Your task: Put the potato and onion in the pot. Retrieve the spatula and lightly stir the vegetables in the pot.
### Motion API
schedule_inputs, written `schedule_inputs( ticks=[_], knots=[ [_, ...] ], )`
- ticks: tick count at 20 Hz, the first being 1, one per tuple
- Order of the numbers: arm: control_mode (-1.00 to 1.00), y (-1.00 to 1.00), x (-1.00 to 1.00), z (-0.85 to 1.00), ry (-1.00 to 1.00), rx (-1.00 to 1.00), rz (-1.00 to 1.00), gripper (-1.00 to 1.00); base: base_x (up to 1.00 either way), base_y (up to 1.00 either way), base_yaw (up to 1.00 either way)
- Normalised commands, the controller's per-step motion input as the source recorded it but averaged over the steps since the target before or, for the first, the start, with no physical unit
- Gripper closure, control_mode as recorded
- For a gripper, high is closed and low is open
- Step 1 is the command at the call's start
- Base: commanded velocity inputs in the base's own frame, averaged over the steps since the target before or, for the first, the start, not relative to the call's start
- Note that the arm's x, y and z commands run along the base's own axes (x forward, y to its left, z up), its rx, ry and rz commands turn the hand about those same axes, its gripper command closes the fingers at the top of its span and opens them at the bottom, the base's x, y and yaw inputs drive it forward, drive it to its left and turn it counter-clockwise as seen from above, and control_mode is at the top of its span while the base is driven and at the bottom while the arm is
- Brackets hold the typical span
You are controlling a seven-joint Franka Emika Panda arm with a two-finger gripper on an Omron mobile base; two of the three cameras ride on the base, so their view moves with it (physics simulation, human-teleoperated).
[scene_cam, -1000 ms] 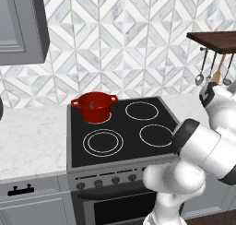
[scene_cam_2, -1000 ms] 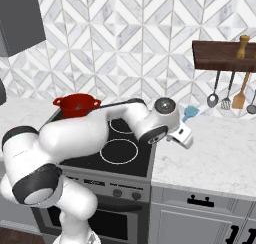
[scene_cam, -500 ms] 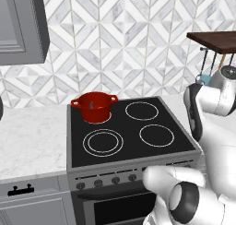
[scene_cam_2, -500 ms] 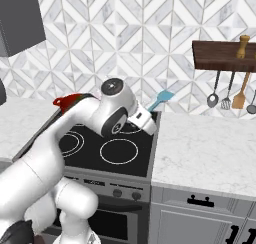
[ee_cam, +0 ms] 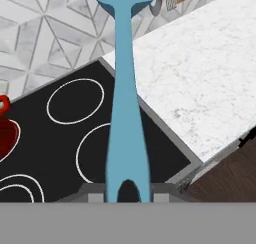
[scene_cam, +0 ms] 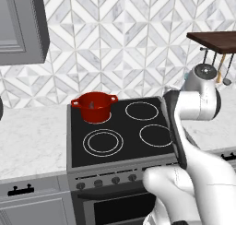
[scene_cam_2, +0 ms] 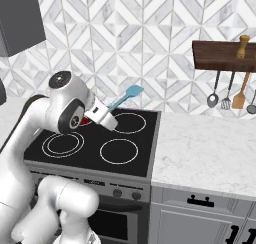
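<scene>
We see the light teal-blue spatula with a thin straight handle point(scene_cam_2: 125, 97) clamped at its lower end between our fingers point(ee_cam: 128, 192), its flat head raised above the black stovetop with 4 white burner rings point(scene_cam_2: 100, 148). The squat round red pot with 2 loop handles point(scene_cam: 94, 107) sits on the back left burner, well apart from the spatula. Beside the stove runs the white marble bench point(scene_cam_2: 205, 148), and grey metal ladles point(scene_cam_2: 214, 99) hang under a dark wooden shelf point(scene_cam_2: 224, 56).

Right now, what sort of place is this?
A rendered home kitchen, apparently: a black four-ring stove carrying a red pot, marble counter, and utensils hanging under a wooden shelf.
</scene>
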Motion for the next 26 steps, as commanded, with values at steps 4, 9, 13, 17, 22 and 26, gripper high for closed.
schedule_inputs(
  ticks=[4, 9, 13, 17, 22, 26],
  knots=[
    [-1.00, 0.79, -0.01, 0.01, 0.13, 0.02, 0.01, 1.00, 0.00, 0.00, 0.00],
    [1.00, 0.20, 0.00, 0.00, 0.08, 0.03, 0.00, 1.00, 0.00, 0.34, 0.00],
    [1.00, 0.00, 0.00, 0.00, 0.00, 0.00, 0.00, 1.00, 0.16, 1.00, 0.01],
    [1.00, 0.00, 0.00, 0.00, 0.00, 0.00, 0.00, 1.00, 0.60, 0.66, 0.00],
    [1.00, 0.00, 0.00, 0.00, 0.00, 0.00, 0.00, 1.00, 1.00, -0.05, 0.00],
    [-1.00, 0.00, 0.23, 0.06, 0.02, 0.04, 0.00, 1.00, 0.75, 0.00, 0.00]
  ],
)
